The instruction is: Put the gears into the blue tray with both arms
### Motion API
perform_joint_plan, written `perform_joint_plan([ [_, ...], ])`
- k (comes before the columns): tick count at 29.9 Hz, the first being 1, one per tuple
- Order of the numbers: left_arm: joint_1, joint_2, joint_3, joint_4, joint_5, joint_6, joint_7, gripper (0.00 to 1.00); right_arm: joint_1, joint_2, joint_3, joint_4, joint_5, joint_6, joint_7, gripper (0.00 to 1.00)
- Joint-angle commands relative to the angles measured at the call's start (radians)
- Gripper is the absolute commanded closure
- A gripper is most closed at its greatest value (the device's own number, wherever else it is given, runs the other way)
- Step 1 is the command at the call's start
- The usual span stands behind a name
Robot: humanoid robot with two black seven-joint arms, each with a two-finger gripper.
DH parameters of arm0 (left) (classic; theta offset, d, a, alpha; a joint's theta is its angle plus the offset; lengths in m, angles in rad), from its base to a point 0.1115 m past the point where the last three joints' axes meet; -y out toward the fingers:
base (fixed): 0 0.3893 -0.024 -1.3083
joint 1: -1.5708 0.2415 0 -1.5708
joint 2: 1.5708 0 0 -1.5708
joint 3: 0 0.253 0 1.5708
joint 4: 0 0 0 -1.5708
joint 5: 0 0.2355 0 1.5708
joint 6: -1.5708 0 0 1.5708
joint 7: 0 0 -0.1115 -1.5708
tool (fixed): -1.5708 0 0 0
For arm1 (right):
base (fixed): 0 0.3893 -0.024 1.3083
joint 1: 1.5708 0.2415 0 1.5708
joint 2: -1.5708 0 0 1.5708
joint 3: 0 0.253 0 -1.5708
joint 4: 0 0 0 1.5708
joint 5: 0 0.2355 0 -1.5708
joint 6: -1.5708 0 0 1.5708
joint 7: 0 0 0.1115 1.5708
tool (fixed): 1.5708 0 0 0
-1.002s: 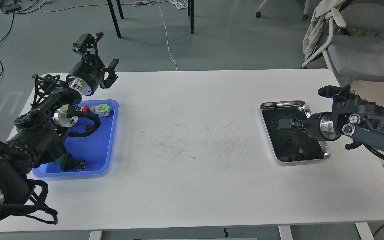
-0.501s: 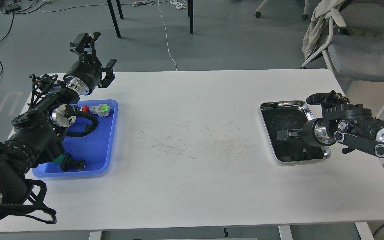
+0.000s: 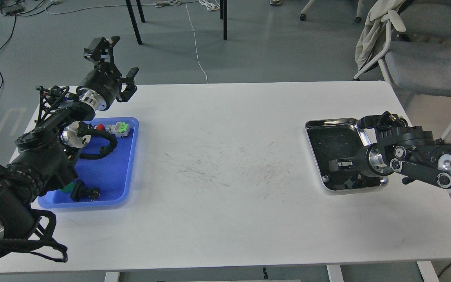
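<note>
The blue tray (image 3: 110, 172) lies at the table's left, partly under my left arm. My left gripper (image 3: 116, 58) is raised above the table's far-left edge, beyond the tray, open and holding nothing. My right gripper (image 3: 336, 164) reaches from the right into the near half of the steel tray (image 3: 333, 122). It is dark against the tray's black lining, so its fingers cannot be told apart. Small marks that look like reflections show at that tray's near end; I cannot make them out as gears.
The blue tray holds a red-capped push button (image 3: 101, 127), a green-and-grey switch (image 3: 119, 129) and a black switch block (image 3: 85, 192). Scuff marks cover the white table (image 3: 225, 168). An office chair (image 3: 417, 51) stands beyond the far right corner.
My right gripper has moved from the steel tray's middle toward its near end, dropping lower. The left arm has barely shifted and stays open.
</note>
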Motion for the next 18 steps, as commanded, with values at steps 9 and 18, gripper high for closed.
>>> perform_joint_plan([
  [9,-0.002,0.003,0.000,-0.001,0.000,0.000,0.000,0.02,0.002,0.012,-0.017,-0.014,-0.016,0.000,0.002,0.96],
  [18,-0.003,0.003,0.000,0.000,0.000,0.000,0.000,0.02,0.035,-0.001,-0.019,0.001,-0.006,0.006,0.017,0.98],
])
